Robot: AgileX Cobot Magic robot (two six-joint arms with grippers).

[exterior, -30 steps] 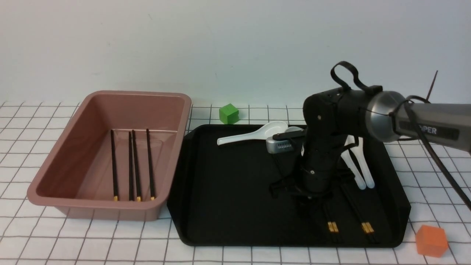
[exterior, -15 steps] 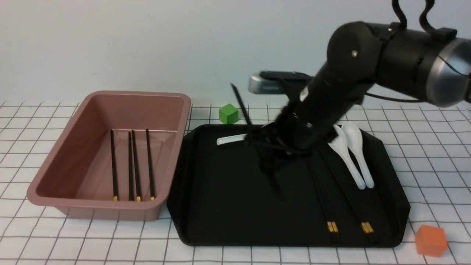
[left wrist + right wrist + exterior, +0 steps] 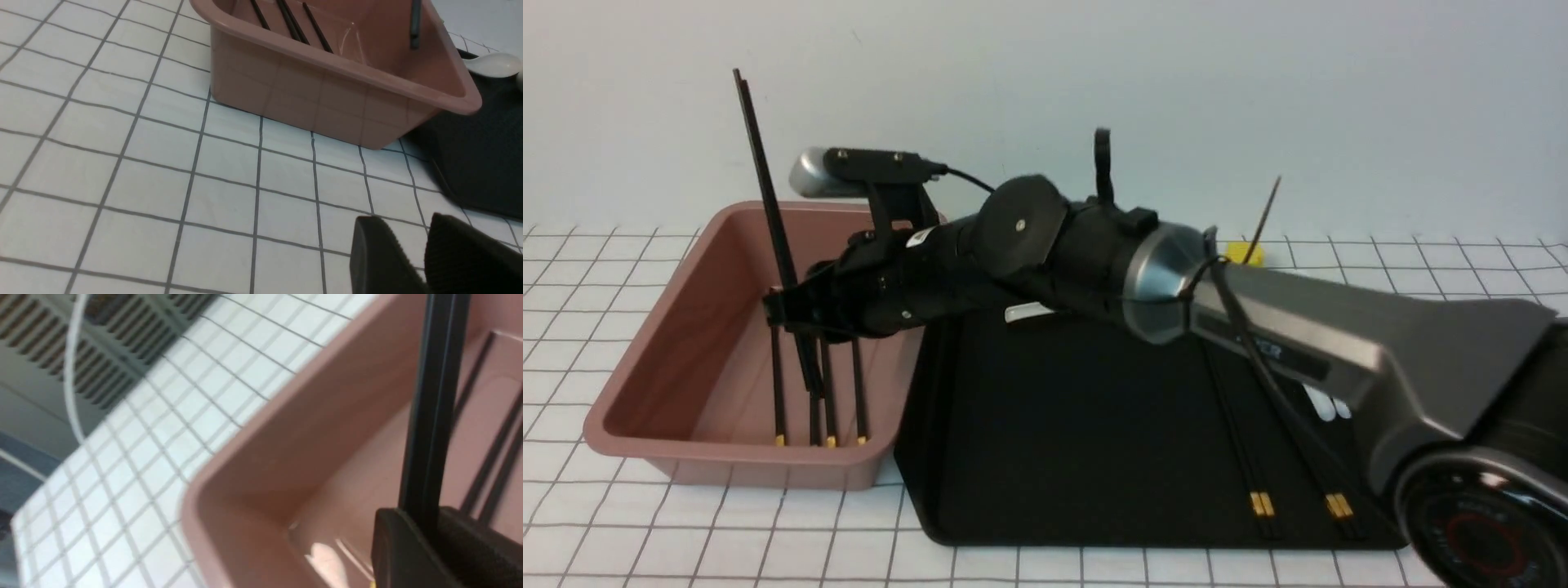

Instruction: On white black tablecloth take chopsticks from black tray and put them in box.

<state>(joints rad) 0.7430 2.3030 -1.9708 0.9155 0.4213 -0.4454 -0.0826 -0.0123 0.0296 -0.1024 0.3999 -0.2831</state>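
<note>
The cloth (image 3: 621, 523) is lying flat under everything. The right arm (image 3: 1298, 343) is reaching across the tray (image 3: 1054, 425), since the box (image 3: 719, 461) is sitting just beside the tray's left edge. The right gripper (image 3: 783, 310) is hovering over the box, pinching the chopsticks (image 3: 760, 163) low on their length. They are standing steeply, tops poking well above the rim and lower ends dipping inside. I reckon that angle is keeping them clear of the walls for a drop. Four others (image 3: 858, 384) are lying side by side below, leaving room either side. Two pairs (image 3: 1262, 502) are waiting by the tray's near rim. The left gripper (image 3: 408, 232) is idling low over bare cloth near the box, fingers apart, empty.
</note>
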